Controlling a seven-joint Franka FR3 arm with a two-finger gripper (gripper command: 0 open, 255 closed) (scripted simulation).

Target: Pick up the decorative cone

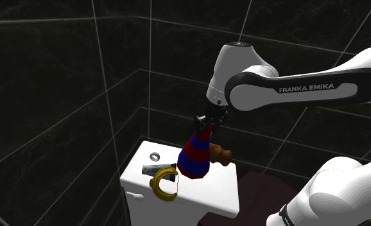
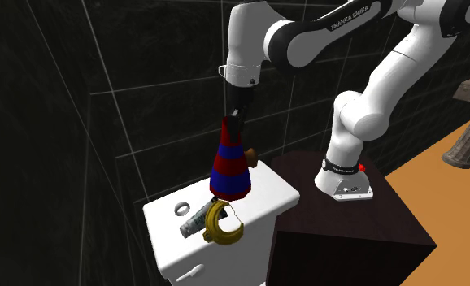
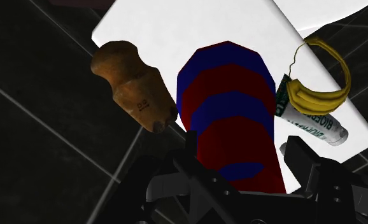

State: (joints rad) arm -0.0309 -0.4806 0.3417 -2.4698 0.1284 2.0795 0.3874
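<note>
The decorative cone (image 1: 194,157) (image 2: 231,171) (image 3: 230,108) has red and blue bands and points upward, slightly tilted. My black gripper (image 1: 207,125) (image 2: 235,114) (image 3: 243,149) comes down from above and is shut on the narrow top end. In the wrist view a finger presses on each side of the cone. The wide base seems to hang a little above the white toilet tank lid (image 1: 207,192) (image 2: 262,203) (image 3: 157,25).
On the lid lie a brown wooden handle (image 1: 221,154) (image 2: 250,154) (image 3: 133,86), a yellow ring (image 1: 163,186) (image 2: 223,227) (image 3: 316,95) and a grey tube (image 1: 153,169) (image 2: 194,222) (image 3: 313,124), near a round flush button (image 1: 155,156) (image 2: 181,207). Dark tiled walls stand close behind. The dark stand (image 2: 347,219) sits beside the tank.
</note>
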